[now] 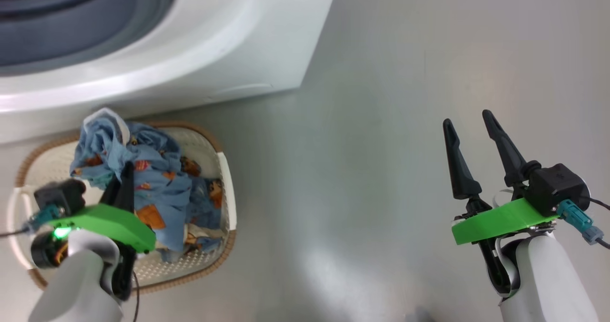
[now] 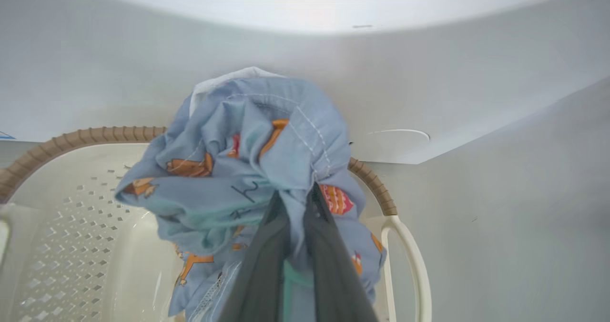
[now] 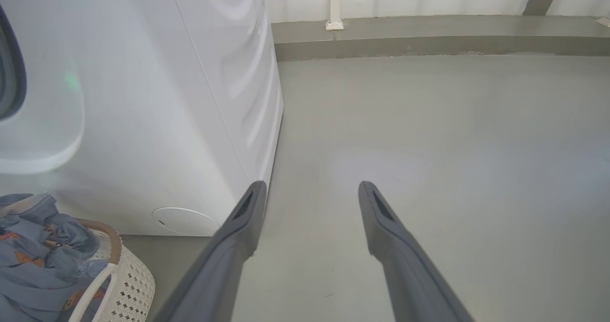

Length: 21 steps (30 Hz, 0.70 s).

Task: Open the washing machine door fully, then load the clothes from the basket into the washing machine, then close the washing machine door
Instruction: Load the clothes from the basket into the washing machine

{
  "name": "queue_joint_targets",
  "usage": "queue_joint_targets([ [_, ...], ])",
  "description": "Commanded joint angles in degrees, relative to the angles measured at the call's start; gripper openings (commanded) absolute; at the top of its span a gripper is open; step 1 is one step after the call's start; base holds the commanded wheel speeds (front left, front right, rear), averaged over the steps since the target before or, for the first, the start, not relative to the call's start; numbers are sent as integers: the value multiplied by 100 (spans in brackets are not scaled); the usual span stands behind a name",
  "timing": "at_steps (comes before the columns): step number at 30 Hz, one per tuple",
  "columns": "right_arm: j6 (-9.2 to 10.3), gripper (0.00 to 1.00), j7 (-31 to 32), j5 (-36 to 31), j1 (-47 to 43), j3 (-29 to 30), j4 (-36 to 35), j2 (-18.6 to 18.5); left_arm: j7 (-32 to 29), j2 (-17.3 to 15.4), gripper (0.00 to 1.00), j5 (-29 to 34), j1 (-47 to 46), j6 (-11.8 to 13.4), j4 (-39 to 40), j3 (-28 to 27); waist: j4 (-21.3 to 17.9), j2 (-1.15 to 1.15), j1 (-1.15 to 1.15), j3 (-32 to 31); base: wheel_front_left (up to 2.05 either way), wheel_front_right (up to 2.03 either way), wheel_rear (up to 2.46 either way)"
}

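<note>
Pinching a bunched fold of the clothes [image 2: 267, 145] at the left, the left gripper [image 2: 296, 198] is holding it over the basket [image 1: 228, 184], which is sitting on the near side of the washing machine [image 1: 214, 50]. At the right, the right gripper [image 1: 467, 117] is hanging spread above the floor [image 1: 371, 179].

Washing machine [image 1: 228, 50] front stands close behind basket [image 1: 228, 179]; gap between them narrow. Clothes [image 1: 157, 179] heaped in right part of basket, rising above rim. Left part bare, perforated bottom showing. Left gripper [image 1: 126, 169] sits in heap, fingers pinched on cloth, blocking near side. Floor [image 1: 381, 145] right of machine and basket wide open. Right gripper [image 1: 467, 118] hangs over it, fingers spread, nothing near. Grey kerb [image 3: 429, 45] bounds floor, well off.
</note>
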<state>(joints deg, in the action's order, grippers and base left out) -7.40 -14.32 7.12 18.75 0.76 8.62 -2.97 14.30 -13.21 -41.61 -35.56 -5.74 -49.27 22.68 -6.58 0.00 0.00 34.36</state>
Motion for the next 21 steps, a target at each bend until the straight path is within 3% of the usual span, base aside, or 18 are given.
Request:
queue_joint_targets([
  [1, -9, 100, -68, -41, -209, -138, -72, 9, 69, -112, 0, 205, 313, 53, 324, -375, 256, 0, 0, -515, 0, 0, 0],
  [21, -9, 100, -68, -118, -494, -136, 65, -14, 70, 548, 0, 1684, 1795, -29, 2485, -2012, 647, 0, 0, -1808, 0, 0, 0],
])
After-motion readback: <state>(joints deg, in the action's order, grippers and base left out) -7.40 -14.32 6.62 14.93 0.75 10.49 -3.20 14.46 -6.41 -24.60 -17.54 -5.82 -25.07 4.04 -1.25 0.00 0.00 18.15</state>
